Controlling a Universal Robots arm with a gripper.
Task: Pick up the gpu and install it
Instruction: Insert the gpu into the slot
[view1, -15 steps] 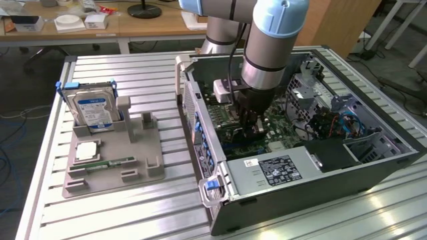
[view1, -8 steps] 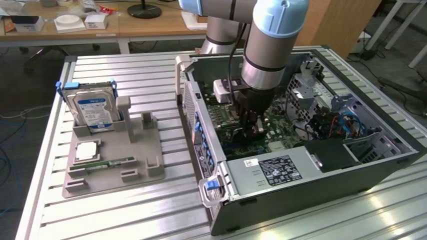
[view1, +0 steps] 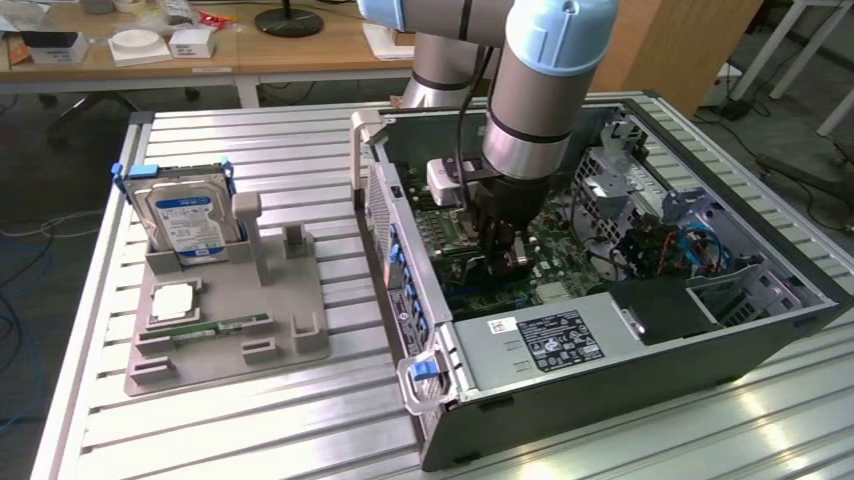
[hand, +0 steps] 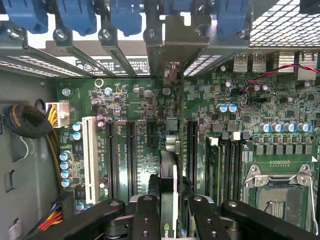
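My gripper (view1: 505, 262) reaches down into the open computer case (view1: 747, 335), just above the motherboard (view1: 461, 262). In the wrist view its black fingers (hand: 145, 210) are shut on the gpu (hand: 168, 165), which I see edge-on as a thin dark card between them. The card stands upright over the motherboard (hand: 130, 100), in line with a long black expansion slot (hand: 191, 145). Its silvery metal end bracket (hand: 177, 45) lies against the case's rear slot openings beside the blue latches (hand: 122, 15). Whether the card's edge is seated in the slot is hidden.
A grey fixture tray (view1: 267, 300) on the slatted table holds a silver hard drive (view1: 187, 215) and a green memory stick (view1: 220, 327). Inside the case are a labelled power supply (view1: 554, 340), a cable bundle (hand: 27, 122), memory slots (hand: 222, 165) and the CPU socket (hand: 277, 192).
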